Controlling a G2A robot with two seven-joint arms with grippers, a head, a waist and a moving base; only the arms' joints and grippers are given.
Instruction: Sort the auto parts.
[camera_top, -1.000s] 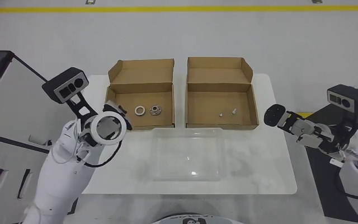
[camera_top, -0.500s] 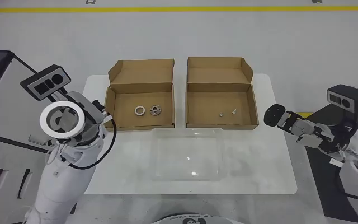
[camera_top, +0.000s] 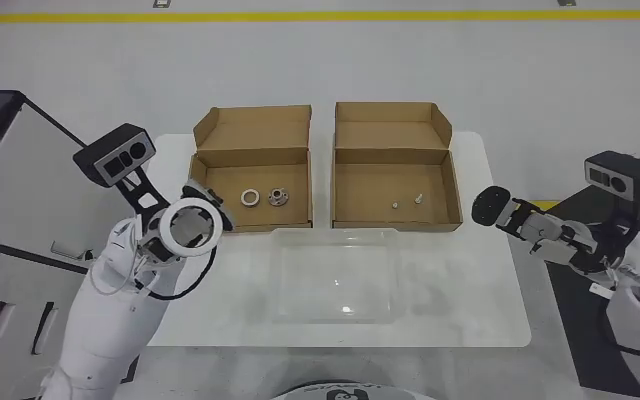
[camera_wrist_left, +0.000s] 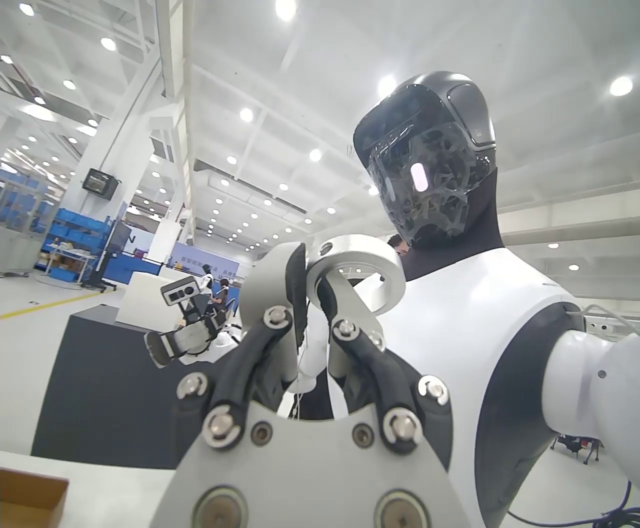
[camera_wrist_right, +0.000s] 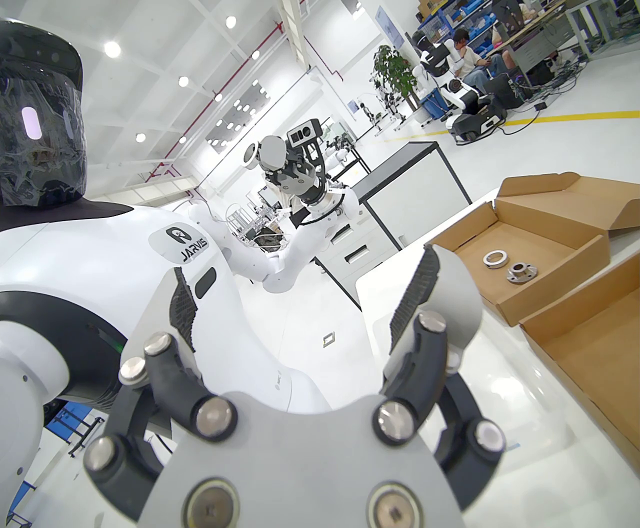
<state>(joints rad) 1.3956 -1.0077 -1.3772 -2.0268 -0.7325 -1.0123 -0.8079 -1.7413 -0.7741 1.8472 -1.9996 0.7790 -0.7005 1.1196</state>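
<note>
Thick silvery ring (camera_wrist_left: 387, 285), side-drilled

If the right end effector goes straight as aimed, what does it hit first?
Looks free nearby: right end effector aims across the table, passing the boxes on the robot's side, toward the left arm far off. Height over table unclear.

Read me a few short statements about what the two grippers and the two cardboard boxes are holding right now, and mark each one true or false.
1. The left gripper is shut on a large metal ring. True.
2. The right gripper holds a bolt. False: it is open and holds nothing.
3. One cardboard box holds a small ring and a flanged hub. True.
4. The other box holds a large gear. False: it holds two small parts.
</note>
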